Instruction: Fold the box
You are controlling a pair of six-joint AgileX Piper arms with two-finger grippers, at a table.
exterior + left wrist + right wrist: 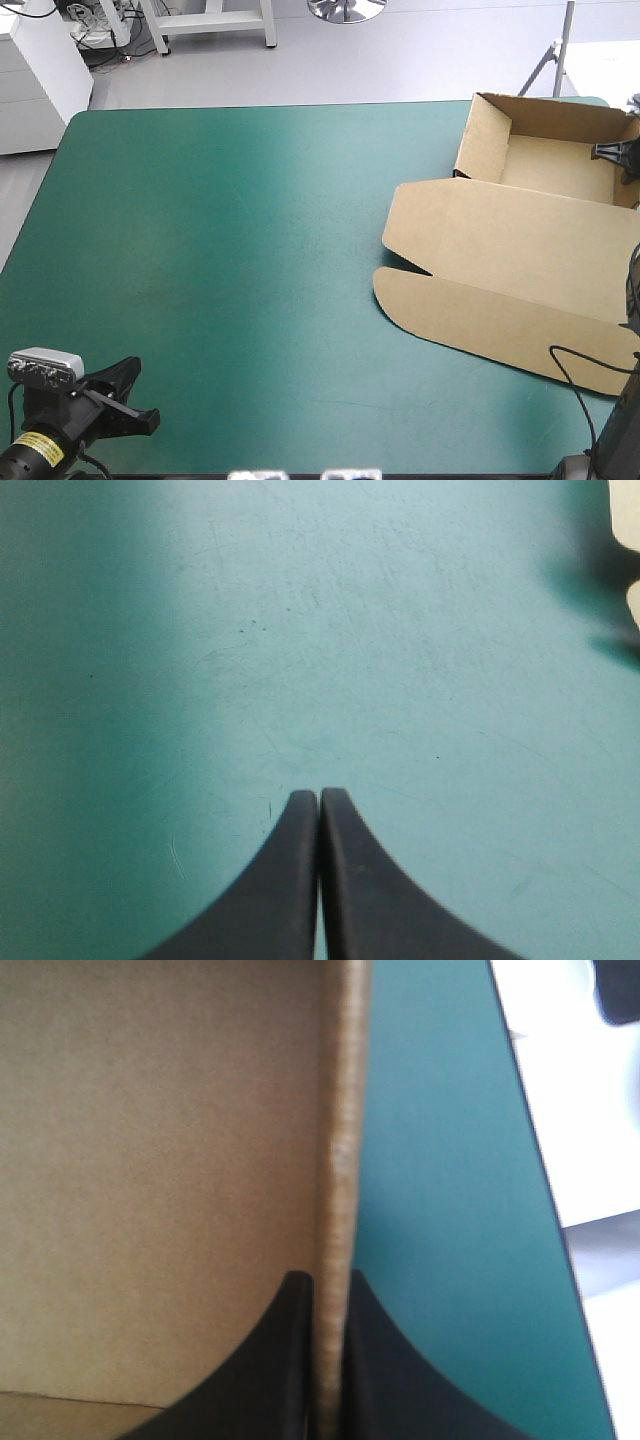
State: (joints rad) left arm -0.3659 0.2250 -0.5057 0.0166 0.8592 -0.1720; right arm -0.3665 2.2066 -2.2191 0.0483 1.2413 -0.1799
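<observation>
Two grippers, v. unevenly placed. Nearest: left gripper point(319, 798), broad black fin-shaped fingers pressed together into one point, holding nothing, low over the table's teal-green cover point(230, 260) at the near-left corner. Only bare cover shows btwn it and the work.

Task's thing, the box point(520, 245), a cut sheet of brown corrugated board, lies well apart from that gripper, off toward the far-right corner. So the left arm is the distant one and the right arm is on it.

Going outward along the box:
- rounded front flap point(470, 315), flat on the cover, nearest the robot
- wide lid panel point(510, 235), also flat
- open tray point(555, 165) w/ walls up, by the far edge

Long axis runs near-to-far, creases across it, a bit slanted.

Farthest: right gripper point(329, 1282), fingers all but closed on the tray's right-hand wall point(340, 1140). Board edge stands upright btwn them, tray inside on one side, cover on the other.

Judgement: walls look raised, lid not yet lifted. Next move prob. turns on that pinch, and the wall could flex or the tray slide if pulled. Left gripper would need a long reach across to steady the lid.
</observation>
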